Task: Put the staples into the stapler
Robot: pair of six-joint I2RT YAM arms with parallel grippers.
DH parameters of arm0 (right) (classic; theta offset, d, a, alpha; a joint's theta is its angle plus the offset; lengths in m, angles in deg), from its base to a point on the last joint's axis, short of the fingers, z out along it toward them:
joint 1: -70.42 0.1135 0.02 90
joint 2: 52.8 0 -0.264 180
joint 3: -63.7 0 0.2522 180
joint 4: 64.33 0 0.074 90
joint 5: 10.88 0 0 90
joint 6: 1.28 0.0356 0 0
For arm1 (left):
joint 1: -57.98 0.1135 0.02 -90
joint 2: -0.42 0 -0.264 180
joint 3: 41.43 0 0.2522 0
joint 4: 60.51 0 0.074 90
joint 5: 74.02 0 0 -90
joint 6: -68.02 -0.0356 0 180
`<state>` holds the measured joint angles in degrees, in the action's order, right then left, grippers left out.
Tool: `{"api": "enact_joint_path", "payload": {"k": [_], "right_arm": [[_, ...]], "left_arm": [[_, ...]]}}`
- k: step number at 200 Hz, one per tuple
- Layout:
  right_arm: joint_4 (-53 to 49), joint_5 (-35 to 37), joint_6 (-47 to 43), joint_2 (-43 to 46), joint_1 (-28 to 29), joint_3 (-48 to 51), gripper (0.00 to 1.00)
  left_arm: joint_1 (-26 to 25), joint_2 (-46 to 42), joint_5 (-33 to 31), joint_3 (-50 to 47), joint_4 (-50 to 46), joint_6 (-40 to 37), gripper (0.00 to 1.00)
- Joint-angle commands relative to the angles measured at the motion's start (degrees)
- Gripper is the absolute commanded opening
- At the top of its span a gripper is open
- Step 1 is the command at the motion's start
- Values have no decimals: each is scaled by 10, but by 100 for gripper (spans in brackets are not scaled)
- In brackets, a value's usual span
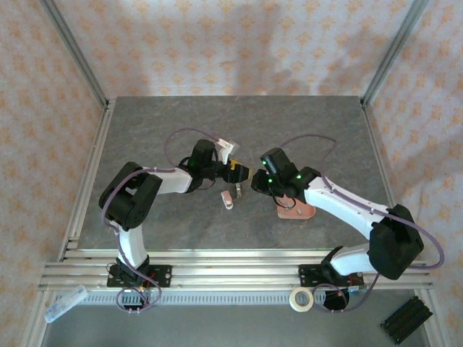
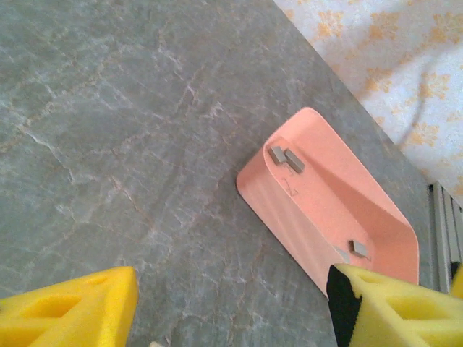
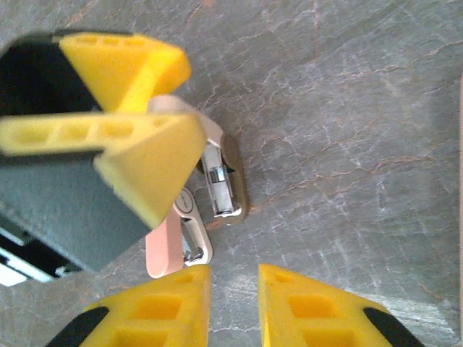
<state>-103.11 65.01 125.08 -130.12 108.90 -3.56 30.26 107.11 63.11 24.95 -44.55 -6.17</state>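
A robotics lab test cell: a grey marbled tabletop (image 1: 166, 130) boxed in by silver aluminium frame posts (image 1: 72, 47) and cream walls printed with orange flowers (image 1: 217, 43). Slotted aluminium rails (image 1: 231, 273) carry the bolted bases of two white-and-black robot arms (image 1: 129, 201); a white tape roll (image 1: 302, 298) sits nearby.

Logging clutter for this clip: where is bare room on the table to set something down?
Free: the far strip of the table, up to the back wall; also the near strip between stapler and rails. Crowded: centre, where stapler, pink tray, left end effector and right end effector meet.
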Motion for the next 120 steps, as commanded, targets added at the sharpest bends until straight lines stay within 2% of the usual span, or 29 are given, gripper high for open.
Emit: {"api": "enact_joint_path", "payload": {"k": [1,42,57,69,86,108,120], "right_arm": [[-13,13,9,10,-5,5,24],[5,-2,14,-18,-5,-2,24],[12,-5,14,-28,-5,-9,24],[17,-11,12,-38,-5,-17,24],[21,-18,8,-57,-5,-35,24],[33,-28,-1,-90,2,-63,21],[34,-33,-8,-114,8,-86,19]], "left_arm": [[-9,-35,37,-27,10,-33,69],[-39,-75,32,-31,-113,-138,69],[-44,-86,14,-33,-139,-155,69],[-43,-100,-19,-45,-133,-148,71],[-36,-126,-99,-60,-120,-123,72],[-9,-162,-178,-97,-69,-54,73],[11,-178,-201,-120,-39,-19,73]]}}
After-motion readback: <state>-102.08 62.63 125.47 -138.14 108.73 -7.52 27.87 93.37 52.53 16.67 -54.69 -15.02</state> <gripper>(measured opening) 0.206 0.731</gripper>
